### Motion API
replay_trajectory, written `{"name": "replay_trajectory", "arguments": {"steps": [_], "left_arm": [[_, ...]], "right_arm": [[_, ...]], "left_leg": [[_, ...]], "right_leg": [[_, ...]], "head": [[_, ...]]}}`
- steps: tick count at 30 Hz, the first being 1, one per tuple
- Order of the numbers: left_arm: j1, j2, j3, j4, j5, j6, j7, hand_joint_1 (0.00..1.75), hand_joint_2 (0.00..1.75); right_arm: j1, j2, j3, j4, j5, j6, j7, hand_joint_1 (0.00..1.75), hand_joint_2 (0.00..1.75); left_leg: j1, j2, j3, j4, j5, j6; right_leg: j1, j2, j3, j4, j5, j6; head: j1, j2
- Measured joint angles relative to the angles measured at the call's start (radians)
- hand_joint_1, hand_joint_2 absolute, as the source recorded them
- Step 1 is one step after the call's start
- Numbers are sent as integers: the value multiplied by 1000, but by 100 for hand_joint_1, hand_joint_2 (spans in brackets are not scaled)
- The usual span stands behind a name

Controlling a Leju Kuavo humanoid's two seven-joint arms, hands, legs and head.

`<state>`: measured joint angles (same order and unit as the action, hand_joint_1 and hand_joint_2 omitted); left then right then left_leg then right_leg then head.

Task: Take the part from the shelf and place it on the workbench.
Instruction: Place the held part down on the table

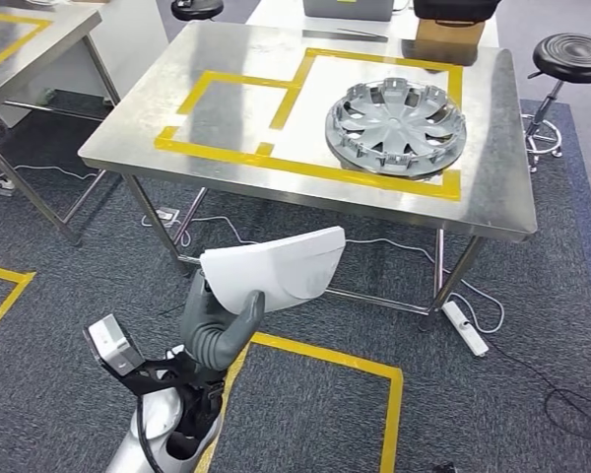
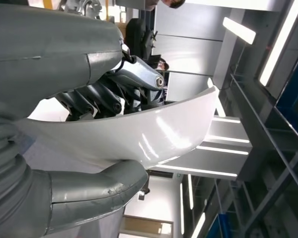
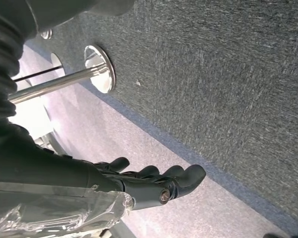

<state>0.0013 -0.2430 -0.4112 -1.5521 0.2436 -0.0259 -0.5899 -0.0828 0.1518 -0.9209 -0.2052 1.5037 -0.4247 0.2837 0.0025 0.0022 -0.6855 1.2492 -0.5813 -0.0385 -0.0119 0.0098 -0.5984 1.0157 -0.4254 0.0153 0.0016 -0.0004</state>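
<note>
I am seeing my left hand (image 1: 217,330) gripping the white curved part (image 1: 278,268) between thumb and fingers, above the carpet, in front of the steel worktop (image 1: 226,44). My right hand (image 3: 155,181) is hanging with fingers stretched, holding nothing. A hubcap (image 1: 395,126) is lying on the worktop.

- No text, label, brand, number or sign could be read in any view.
- The yellow tape outlines (image 1: 226,158) on the workbench (image 1: 493,168) carried no lettering.
- The small device (image 1: 112,344) strapped at the left wrist was too blurred to read.
</note>
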Motion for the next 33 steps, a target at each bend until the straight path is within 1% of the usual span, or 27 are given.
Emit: {"name": "replay_trajectory", "arguments": {"steps": [1, 2, 3, 4, 5, 6, 7, 8, 10, 11, 12, 13, 15, 16, 17, 18, 19, 20, 21, 22, 23, 26, 27, 28, 30, 31, 33], "left_arm": [[0, 0, 1, 2, 1, 5, 1, 175, 175], [0, 0, 2, 5, 3, 11, 2, 175, 175], [0, 0, 3, 7, 6, 18, 4, 175, 175], [0, 0, 4, 8, 8, 20, 4, 175, 175], [-1, 0, 3, 9, 9, 16, 2, 175, 175], [-1, 0, 1, 9, 7, 6, -6, 175, 175], [-2, 0, -2, 10, 4, -8, -17, 175, 175], [-3, 0, -4, 10, 0, -24, -29, 175, 175], [-4, 1, -9, 11, -9, -55, -50, 175, 175], [-5, 1, -12, 11, -18, -66, -60, 175, 175], [-5, 1, -14, 11, -28, -73, -69, 175, 175], [-6, 1, -16, 11, -40, -77, -78, 175, 175], [-6, 2, -19, 11, -53, -93, -88, 175, 175], [-7, 2, -21, 11, -56, -105, -91, 175, 175], [-8, 3, -24, 11, -58, -116, -93, 175, 175], [-9, 3, -27, 11, -59, -124, -96, 175, 175], [-9, 3, -29, 11, -61, -131, -98, 175, 175], [-10, 3, -31, 11, -66, -138, -100, 175, 175], [-10, 4, -32, 10, -73, -148, -102, 175, 175], [-10, 4, -32, 8, -83, -161, -104, 175, 175], [-10, 4, -32, 6, -90, -174, -106, 175, 175], [-11, 5, -32, 0, -103, -199, -108, 175, 175], [-11, 5, -32, -2, -106, -200, -108, 175, 175], [-11, 6, -31, -4, -110, -197, -109, 175, 175], [-11, 6, -31, -4, -117, -189, -109, 175, 175], [-11, 6, -31, -4, -119, -187, -109, 175, 175], [-11, 6, -31, -4, -120, -186, -109, 175, 175]], "right_arm": [[0, 0, 0, 0, 0, 1, 0, 0, 175], [0, 0, 0, 0, 1, 2, -1, 0, 175], [0, 1, 0, 0, 3, 3, -1, 0, 175], [0, 1, 0, 0, 7, 4, -2, 0, 175], [0, 2, 0, 0, 11, 5, -4, 0, 175], [0, 3, 1, 0, 13, 7, -8, 0, 175], [0, 3, 1, 0, 15, 11, -12, 0, 175], [0, 3, 1, 0, 18, 17, -15, 0, 175], [1, 3, 3, 0, 29, 34, -18, 0, 175], [1, 3, 5, 0, 37, 42, -18, 0, 175], [1, 3, 8, 0, 44, 48, -18, 0, 175], [1, 3, 12, 0, 49, 53, -18, 0, 175], [3, 3, 18, 0, 54, 59, -18, 0, 175], [4, 3, 20, 0, 56, 61, -18, 0, 175], [5, 3, 21, 0, 57, 63, -18, 0, 175], [5, 3, 21, 0, 58, 64, -18, 0, 175], [5, 3, 22, 0, 58, 65, -19, 0, 175], [3, 3, 24, 0, 58, 67, -20, 0, 175], [2, 4, 26, 0, 59, 68, -23, 0, 175], [1, 4, 27, 0, 60, 70, -26, 0, 175], [0, 4, 29, 0, 62, 73, -29, 0, 175], [3, 4, 29, 0, 64, 76, -33, 0, 175], [4, 4, 29, 0, 64, 76, -34, 0, 175], [5, 4, 29, 0, 63, 76, -35, 0, 175], [4, 4, 29, 0, 61, 77, -35, 0, 175], [4, 4, 29, 0, 61, 77, -35, 0, 175], [4, 4, 29, 0, 60, 77, -35, 0, 175]], "left_leg": [[0, 0, -17, 32, -2, 1], [0, 0, -15, 24, 15, 2], [0, 0, 7, -22, 48, 5], [0, 0, 41, -91, 86, 9], [0, 0, 76, -163, 114, 13], [-1, 0, 102, -216, 130, 16], [-2, -1, 115, -247, 136, 20], [-3, -2, 117, -257, 134, 23], [-3, -2, 115, -259, 139, 34], [-1, -2, 116, -261, 141, 40], [1, -1, 117, -263, 143, 44], [2, 0, 117, -264, 143, 47], [2, 1, 116, -264, 143, 50], [2, 1, 117, -263, 143, 51], [2, 0, 117, -263, 142, 51], [2, 0, 119, -263, 142, 50], [3, -1, 121, -262, 140, 48], [2, -2, 121, -261, 135, 43], [0, -2, 121, -260, 128, 37], [-2, -3, 121, -260, 122, 31], [-4, -3, 120, -262, 116, 26], [-1, -3, 124, -252, 107, 10], [0, -3, 111, -223, 94, 5], [0, -2, 87, -176, 75, 1], [0, -2, 41, -99, 39, -2], [0, -2, 31, -82, 32, -3], [0, -2, 26, -75, 29, -3]], "right_leg": [[0, 0, 0, 0, 0, 0], [0, 1, 0, 0, 0, 0], [0, 2, 1, 0, 0, 0], [0, 4, 2, 0, 1, 2], [3, 5, 1, 2, 0, 5], [5, 6, -1, 3, 1, 10], [6, 7, -4, 4, 2, 16], [7, 7, -5, 3, 3, 22], [4, 5, -7, 2, 3, 33], [3, 3, -15, 17, -8, 39], [2, 2, -31, 52, -30, 44], [2, 0, -57, 109, -62, 48], [2, -1, -118, 246, -121, 52], [2, -1, -135, 285, -131, 53], [1, -1, -135, 287, -121, 54], [1, -2, -114, 246, -94, 54], [0, -3, -78, 177, -58, 54], [0, -4, -41, 104, -36, 54], [-1, -3, -11, 47, -24, 50], [0, -2, 6, 15, -24, 44], [2, -1, 10, 5, -33, 36], [2, 3, 22, 4, -35, 12], [1, 2, 30, 4, -34, 5], [0, 2, 38, 3, -34, 0], [0, 0, 46, 3, -36, -5], [0, 0, 47, 3, -37, -5], [0, 0, 47, 3, -37, -6]], "head": [[0, 0], [0, 0], [0, 0], [0, 0], [0, 0], [0, 0], [0, 0], [0, 0], [0, 0], [3, 0], [5, 0], [7, 0], [10, 0], [10, 0], [10, 0], [10, 0], [10, 0], [11, 0], [11, 0], [10, 0], [9, 0], [5, 0], [2, 0], [-1, 0], [-4, 0], [-4, 0], [-5, 0]]}}
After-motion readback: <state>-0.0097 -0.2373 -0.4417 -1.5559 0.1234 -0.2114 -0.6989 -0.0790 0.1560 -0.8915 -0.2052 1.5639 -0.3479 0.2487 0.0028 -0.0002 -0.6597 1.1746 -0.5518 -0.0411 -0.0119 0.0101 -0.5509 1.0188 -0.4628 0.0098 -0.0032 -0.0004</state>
